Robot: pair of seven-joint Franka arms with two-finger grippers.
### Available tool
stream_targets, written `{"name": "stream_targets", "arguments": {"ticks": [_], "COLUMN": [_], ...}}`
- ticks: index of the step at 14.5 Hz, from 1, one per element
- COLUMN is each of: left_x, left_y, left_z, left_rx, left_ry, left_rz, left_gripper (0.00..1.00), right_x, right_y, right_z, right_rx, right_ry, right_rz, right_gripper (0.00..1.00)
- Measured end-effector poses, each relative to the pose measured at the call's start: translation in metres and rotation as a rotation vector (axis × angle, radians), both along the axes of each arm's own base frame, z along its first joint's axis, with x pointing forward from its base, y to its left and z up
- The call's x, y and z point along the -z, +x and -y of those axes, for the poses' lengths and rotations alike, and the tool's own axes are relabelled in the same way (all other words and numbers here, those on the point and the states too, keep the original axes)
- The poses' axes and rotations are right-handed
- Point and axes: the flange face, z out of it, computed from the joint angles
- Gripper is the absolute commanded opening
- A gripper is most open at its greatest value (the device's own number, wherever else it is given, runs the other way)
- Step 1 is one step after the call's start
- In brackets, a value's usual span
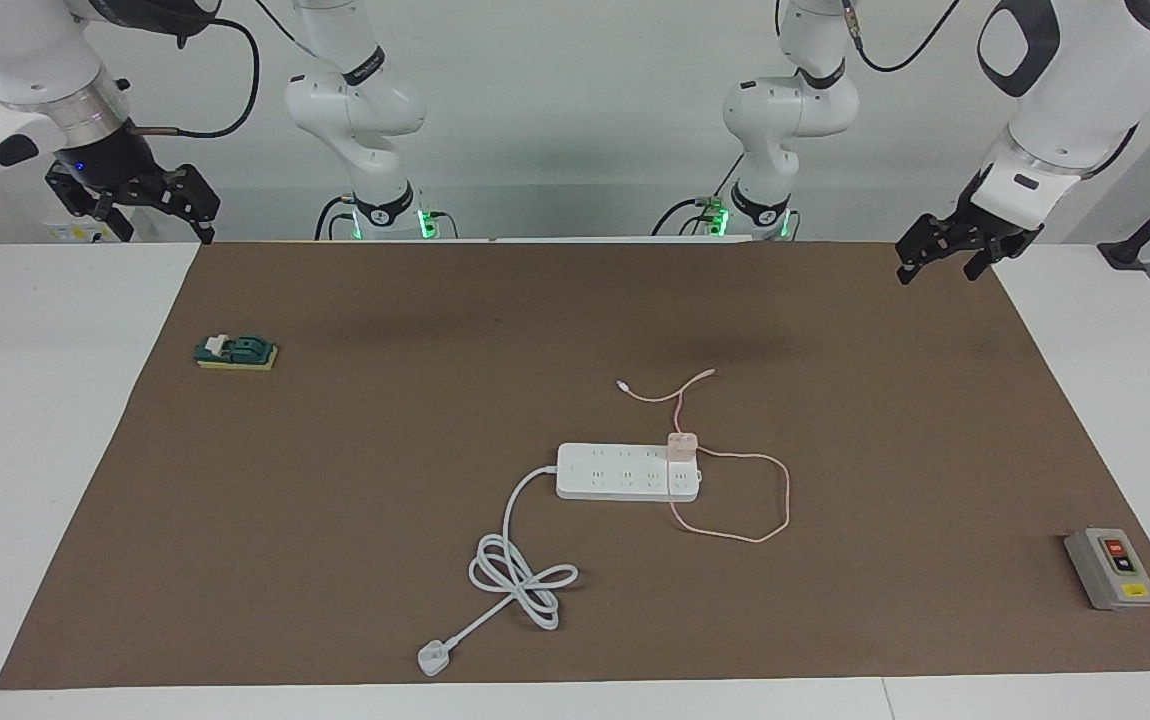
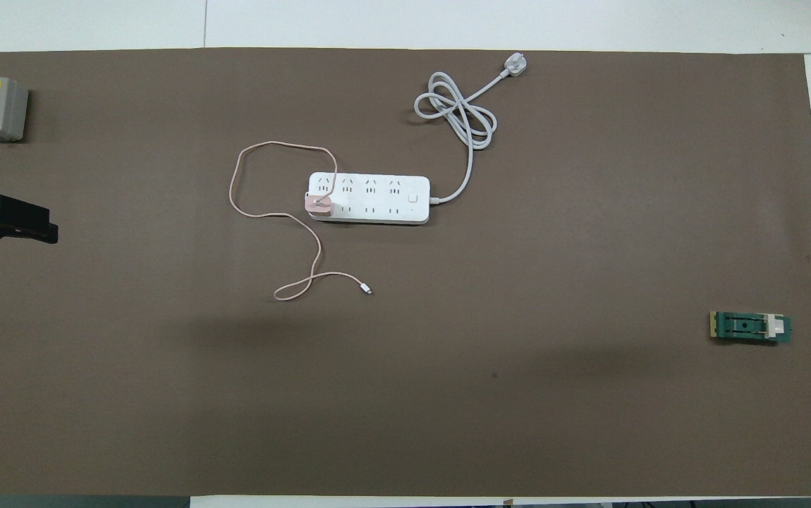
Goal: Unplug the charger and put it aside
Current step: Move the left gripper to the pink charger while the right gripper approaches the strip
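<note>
Zero contact so far: both arms are waiting, charger is sitting plugged in.
Charger is occupying the end socket of the power strip at mid-table, toward the left arm's end of the strip, in the row nearer the robots; its pink cable is looping off that end and trailing back toward the robots. Left gripper is hanging over the table edge at its own end, fingers looking spread; right gripper is hanging likewise at its end, fingers looking apart. Step in hand: the reach, not yet begun. Next move is calling for a straight pull up on the cube, probably with the strip pinned so it isn't lifting too.
</note>
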Motion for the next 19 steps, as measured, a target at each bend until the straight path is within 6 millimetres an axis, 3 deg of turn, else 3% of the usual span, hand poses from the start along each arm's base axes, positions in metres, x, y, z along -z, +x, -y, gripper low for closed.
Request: {"name": "stream_targets", "arguments": {"ticks": [16,19], "left_x": [0.000,-0.001], "left_y": [0.001,0.003], "left_z": [0.000,0.002], "left_rx": [-0.019,-0.066], "left_ry": [0.001,0.003], "left_rz": [0.005,0.022], "left_gripper": [1.00,1.00], "right_x": [0.003,0.012], "right_y": [-0.011,-0.011], "right_z": [0.014,0.009], "right_rx": [0.038,0.145], "right_ry": [0.010,0.011], "right_rz": [-0.056,-0.068], "right_gripper": [1.00,1.00]}}
